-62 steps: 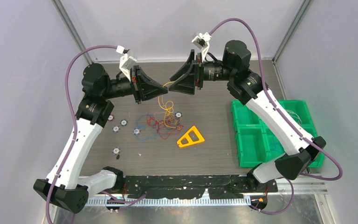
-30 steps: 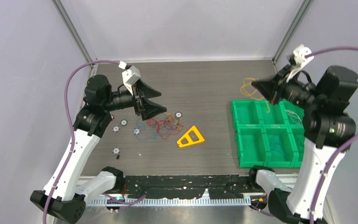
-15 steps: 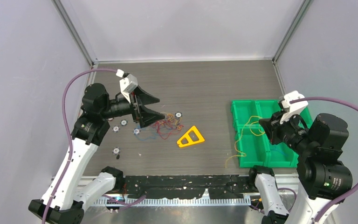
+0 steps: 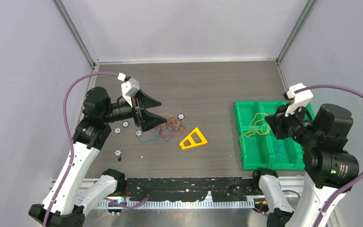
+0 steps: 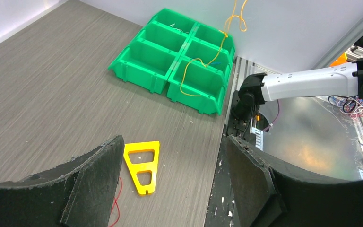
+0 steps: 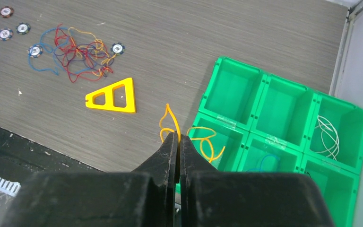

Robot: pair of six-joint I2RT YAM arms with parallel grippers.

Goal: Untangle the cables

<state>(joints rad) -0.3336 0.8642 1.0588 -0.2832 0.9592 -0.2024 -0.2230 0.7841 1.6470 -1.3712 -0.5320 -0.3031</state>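
The cables [image 4: 163, 128] lie in a red, blue and orange tangle on the table, left of centre, also in the right wrist view [image 6: 73, 52]. My left gripper [image 4: 157, 109] hovers open high above the table, nothing between its fingers [image 5: 172, 156]; one red strand [image 5: 116, 203] shows by its left finger. My right gripper [image 6: 178, 137] is shut on one orange cable [image 6: 203, 142], held above the green bin tray [image 4: 239, 124]. The orange cable [image 4: 254, 126] loops down into the tray's near-left compartments.
A yellow plastic triangle [image 4: 193, 139] lies right of the tangle. Several small round discs [image 4: 117, 130] dot the table to its left. A white cable [image 6: 328, 135] and a blue one [image 6: 264, 161] lie in other tray compartments. A black strip [image 4: 194, 182] borders the near edge.
My right gripper carried the orange cable from the left gripper over to the tray, so its loops now hang inside. The left gripper opened high above the table.
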